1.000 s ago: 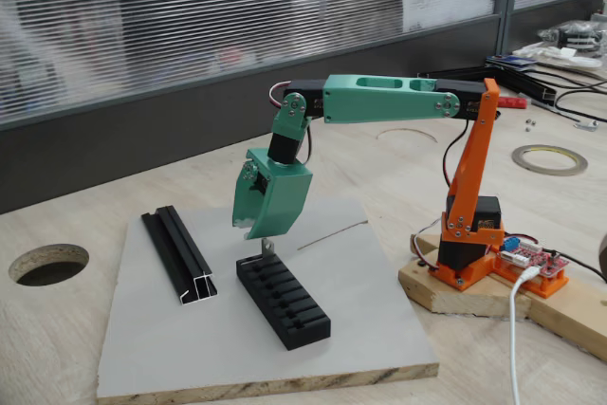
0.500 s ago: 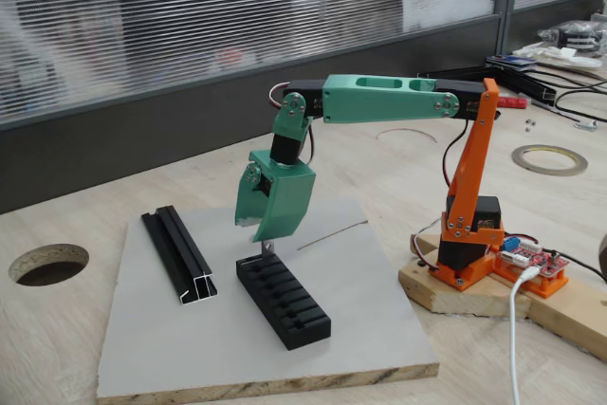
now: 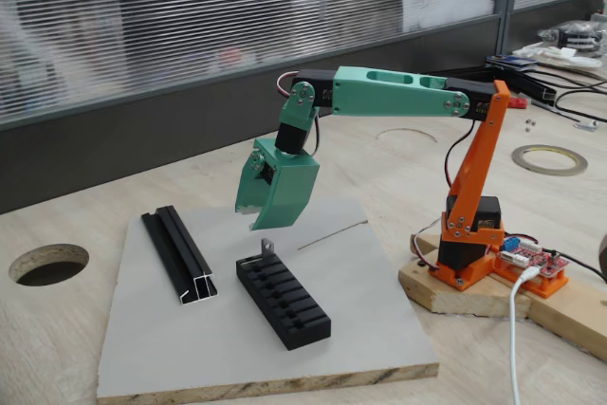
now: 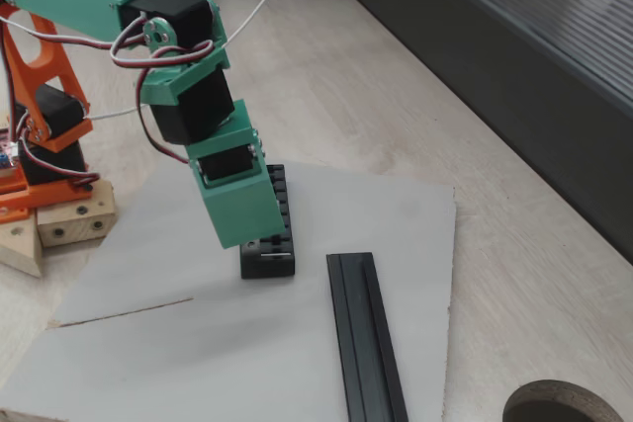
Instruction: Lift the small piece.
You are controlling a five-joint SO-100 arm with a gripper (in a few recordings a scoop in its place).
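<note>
Nearest you in a fixed view, the grey board (image 3: 190, 348) lies flat on the pale wooden surface (image 3: 57, 329), its raw chipboard edge facing the camera. On the board sits the black ribbed block (image 3: 283, 301), running diagonally away from you. At the block's far end you can see the small piece (image 3: 266, 248), a thin silvery tab standing upright there; whether it sits in a slot or just rests against the block, you cannot tell. To the left of the block, well apart from it, lies the long black rail (image 3: 178, 253), also on the board.

Above the small piece hangs your end effector (image 3: 261, 226), its green fingers pointing down, tips clear of the tab with a gap between them. It holds nothing; how wide its fingers stand cannot be told from either fixed view. In the other fixed view the end effector (image 4: 242, 234) covers part of the block (image 4: 277, 205) beyond its near end, and the rail (image 4: 364, 333) lies just beside.

Behind, the orange base (image 3: 469, 244) sits on a wooden mount.
</note>
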